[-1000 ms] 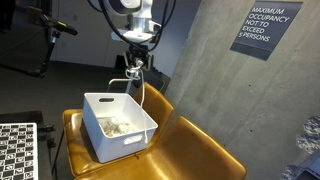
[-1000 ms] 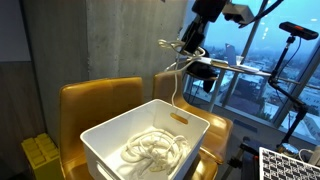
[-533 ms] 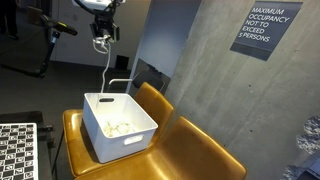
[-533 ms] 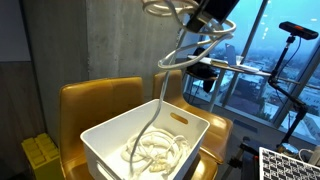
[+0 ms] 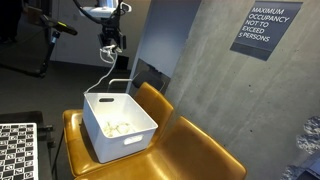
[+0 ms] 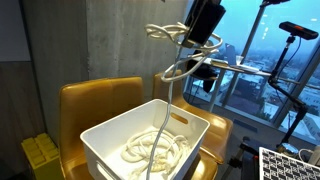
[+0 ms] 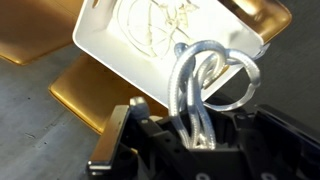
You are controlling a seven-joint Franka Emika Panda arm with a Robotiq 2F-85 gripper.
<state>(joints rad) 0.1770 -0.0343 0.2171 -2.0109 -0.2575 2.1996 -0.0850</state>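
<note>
High above a mustard-yellow chair (image 5: pixel 200 150), we are seeing the gripper (image 6: pixel 203 22) clenching its jaws on a looped white cord (image 6: pixel 172 75), separate from the one lying coiled in the white plastic bin (image 6: pixel 105 135) on the seat below, one strand hanging from the jaws.
</note>
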